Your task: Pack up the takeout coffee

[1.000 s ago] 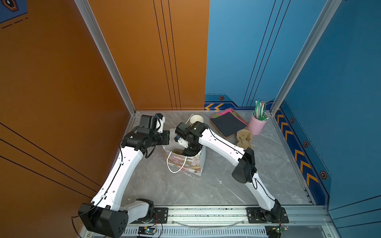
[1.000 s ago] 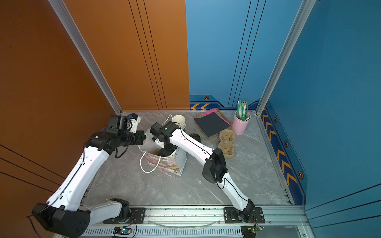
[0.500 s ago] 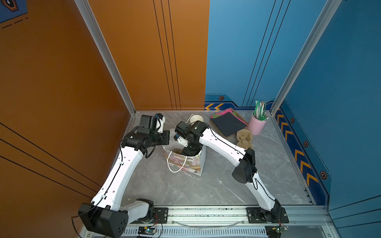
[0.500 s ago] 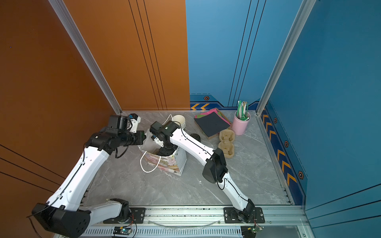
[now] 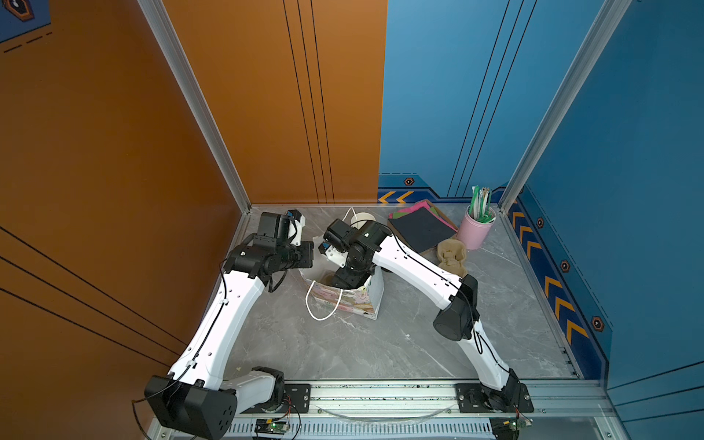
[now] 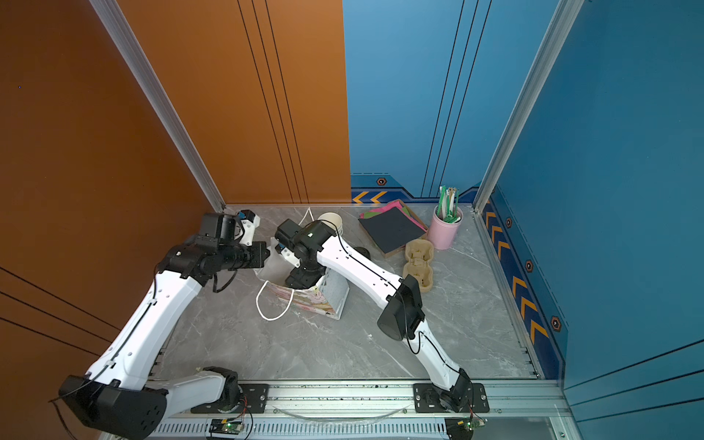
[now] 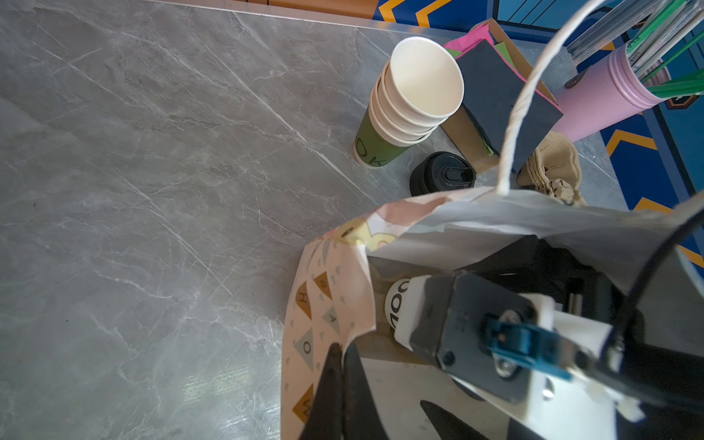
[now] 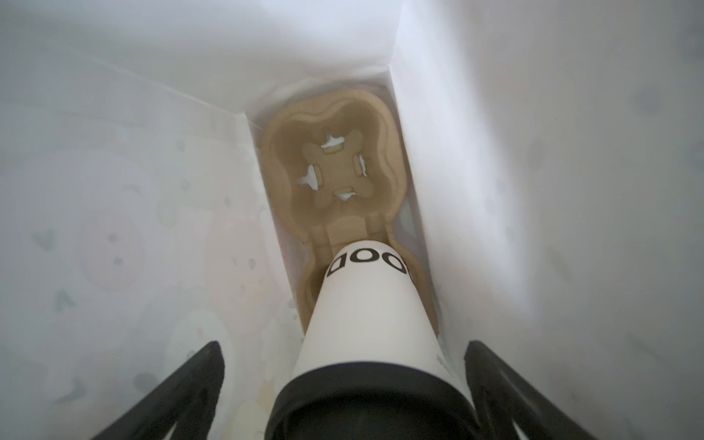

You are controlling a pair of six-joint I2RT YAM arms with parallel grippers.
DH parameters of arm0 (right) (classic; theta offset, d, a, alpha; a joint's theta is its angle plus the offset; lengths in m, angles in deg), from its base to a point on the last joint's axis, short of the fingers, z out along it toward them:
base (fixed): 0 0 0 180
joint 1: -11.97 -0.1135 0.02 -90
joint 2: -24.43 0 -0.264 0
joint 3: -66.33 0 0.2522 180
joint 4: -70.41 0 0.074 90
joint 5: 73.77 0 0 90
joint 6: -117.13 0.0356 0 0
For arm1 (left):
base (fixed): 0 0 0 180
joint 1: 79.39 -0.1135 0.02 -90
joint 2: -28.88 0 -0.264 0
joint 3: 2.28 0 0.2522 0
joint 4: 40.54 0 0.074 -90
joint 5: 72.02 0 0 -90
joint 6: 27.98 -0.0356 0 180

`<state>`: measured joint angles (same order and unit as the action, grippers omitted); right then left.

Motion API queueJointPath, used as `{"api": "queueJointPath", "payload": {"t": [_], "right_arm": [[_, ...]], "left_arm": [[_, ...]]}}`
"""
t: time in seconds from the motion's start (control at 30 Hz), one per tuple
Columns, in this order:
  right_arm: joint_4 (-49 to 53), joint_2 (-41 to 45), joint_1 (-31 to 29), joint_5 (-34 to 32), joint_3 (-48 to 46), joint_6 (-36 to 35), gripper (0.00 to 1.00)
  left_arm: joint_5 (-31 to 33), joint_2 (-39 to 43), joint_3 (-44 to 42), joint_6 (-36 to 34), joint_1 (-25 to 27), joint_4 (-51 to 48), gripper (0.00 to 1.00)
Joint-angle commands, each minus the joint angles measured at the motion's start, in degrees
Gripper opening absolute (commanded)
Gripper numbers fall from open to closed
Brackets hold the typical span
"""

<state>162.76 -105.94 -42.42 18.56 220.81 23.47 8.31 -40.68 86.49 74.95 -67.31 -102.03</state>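
Left gripper [image 7: 343, 354] pinches the paper bag [image 7: 327, 304]; inside, right gripper [image 8: 343, 344] stands spread around the takeout coffee [image 8: 365, 304] — a graze on exit could topple it.

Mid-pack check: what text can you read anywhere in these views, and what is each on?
"OOD", earlier letter hidden round the curve: white lidded cup.
"OK": green bottom cup of the stack.
"H", "A", "O", "W", one per triangle: paper bag.
Print on the brown box: too small to read.
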Motion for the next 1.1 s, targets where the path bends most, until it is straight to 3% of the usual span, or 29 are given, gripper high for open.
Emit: {"api": "queueJointPath", "payload": {"t": [0.0, 1.07], "right_arm": [[-1.55, 3.54, -0.19, 0.88, 1.59, -0.05, 1.0], [-2.69, 0.73, -0.01, 4.84, 1.59, 1.29, 1.0]], "left_arm": [[-0.59, -0.42, -0.58, -0.89, 0.47, -0.59, 0.0], [-1.58, -1.0, 0.87, -0.27, 1.81, -0.78, 0.0]]}}
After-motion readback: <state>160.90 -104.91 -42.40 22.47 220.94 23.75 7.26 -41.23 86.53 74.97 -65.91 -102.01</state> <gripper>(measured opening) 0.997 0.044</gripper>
